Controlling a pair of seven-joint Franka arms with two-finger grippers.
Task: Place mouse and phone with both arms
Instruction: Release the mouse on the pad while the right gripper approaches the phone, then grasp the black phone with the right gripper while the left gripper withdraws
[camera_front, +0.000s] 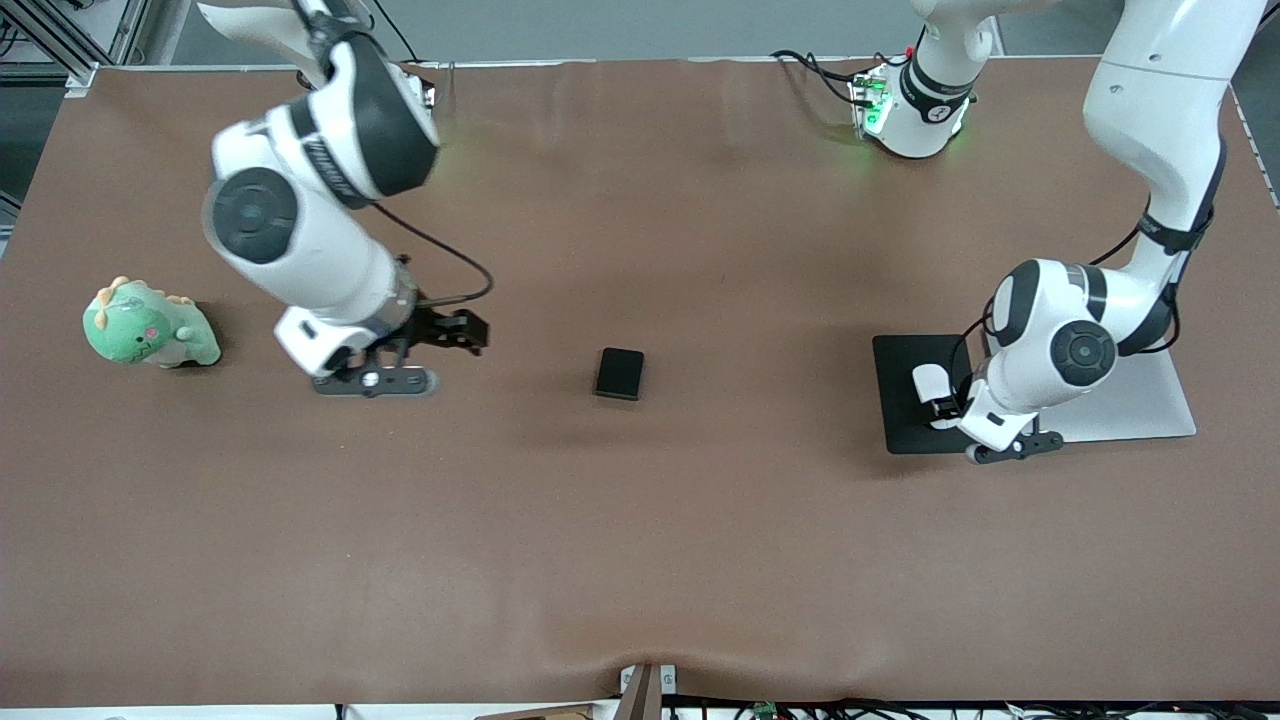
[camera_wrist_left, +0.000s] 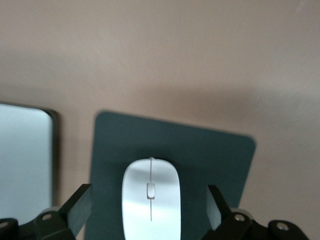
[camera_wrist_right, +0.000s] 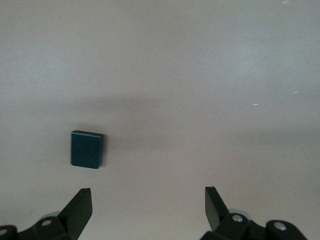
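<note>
Between the spread fingers of the left gripper (camera_wrist_left: 150, 212) lies the small glossy white oval mouse (camera_wrist_left: 151, 200), free on the flat matte black mouse pad (camera_wrist_left: 200, 155) at the left arm's end of the table. Lift straight up so neither finger nudges it. Right gripper (camera_wrist_right: 148, 210) hangs open over bare table near the small glossy black rectangular phone (camera_front: 620, 373) mid-table; centre over it before descending.

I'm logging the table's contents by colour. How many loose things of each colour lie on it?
Black: 2, the phone and the mouse pad
White: 1, the mouse
Silver: 1, the plate
Green: 1, the plush toy
Total: 5
</note>
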